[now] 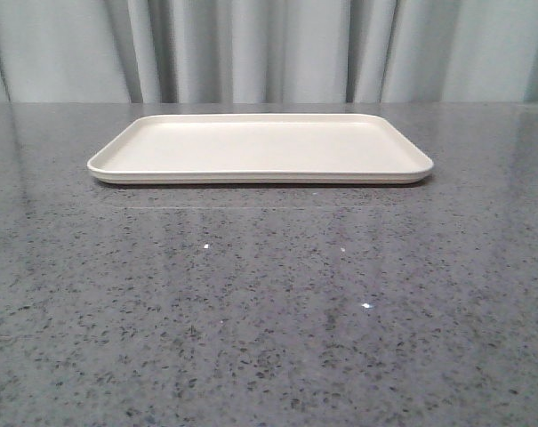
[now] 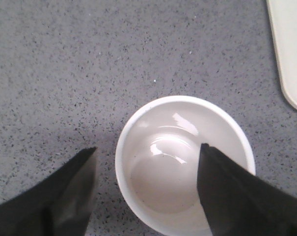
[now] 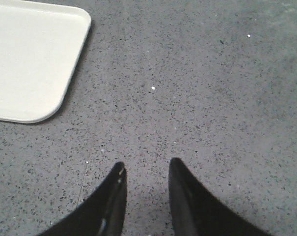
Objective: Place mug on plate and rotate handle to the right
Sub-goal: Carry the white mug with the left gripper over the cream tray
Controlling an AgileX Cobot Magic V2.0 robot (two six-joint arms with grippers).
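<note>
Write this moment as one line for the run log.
mug: on table, off plate | left tool: open, straddling mug wall | right tool: open, empty | plate: bare

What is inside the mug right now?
The mug looks empty: a glossy white interior. One finger of the left claw reaches over the rim, covering part of the inside.
</note>
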